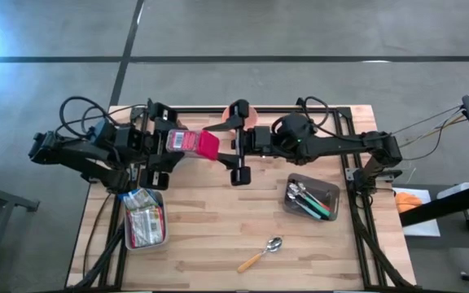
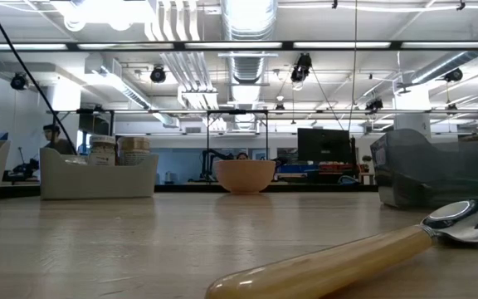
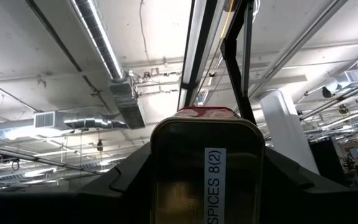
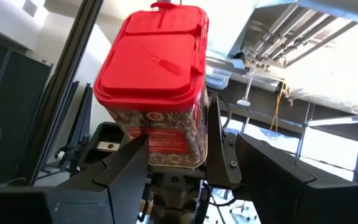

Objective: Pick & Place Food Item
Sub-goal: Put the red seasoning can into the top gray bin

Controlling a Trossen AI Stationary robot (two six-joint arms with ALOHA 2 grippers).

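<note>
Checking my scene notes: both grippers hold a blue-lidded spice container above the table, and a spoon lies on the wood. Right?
Nearly. The spice container has a red lid, not blue, as the right wrist view shows. Left gripper and right gripper hold it; the spoon lies on the wood.

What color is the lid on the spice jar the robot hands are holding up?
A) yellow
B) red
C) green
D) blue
B: the right wrist view shows the spice jar topped by a bright red lid, and from above the same red shows between the two arms.
</note>
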